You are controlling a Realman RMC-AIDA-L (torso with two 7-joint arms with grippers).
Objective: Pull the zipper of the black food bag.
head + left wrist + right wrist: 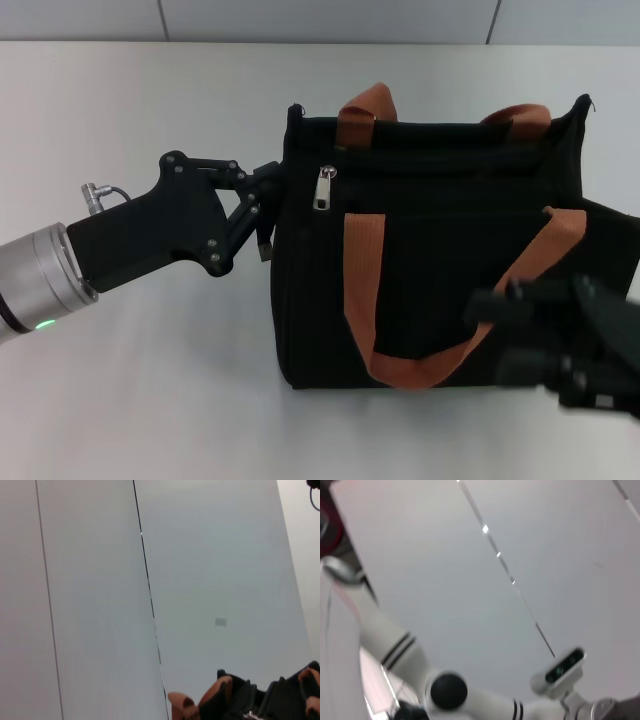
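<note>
Left gripper (268, 215): at the bag's left end wall, near its upper corner; fingers closed together against the black fabric, though whether any cloth is pinched cannot be told; black linkage body and silver wrist reaching in from the left over the surface.
Right gripper (510, 318): low at the right, in front of the bag's near side, close to the camera and blurred; dark finger pointing left over the lower part of the front handle; partly open.
Black food bag (450, 250): boxy, standing on the surface at centre-right, top tilted toward the camera; left end touching the left gripper.
Zipper (323, 187): silver teardrop pull lying on the black zip line at the bag's top left, just beside the left gripper's fingers but apart from them; untouched by either gripper.
Front handle (362, 290): orange-brown webbing looping down the near side of the bag.
Rear handle (365, 105): orange-brown webbing rising at the far edge, also seen low in the left wrist view.
Surface (150, 380): pale, matte, carrying the bag.
Right wrist view: white robot body and a pale panelled ceiling, no bag.
</note>
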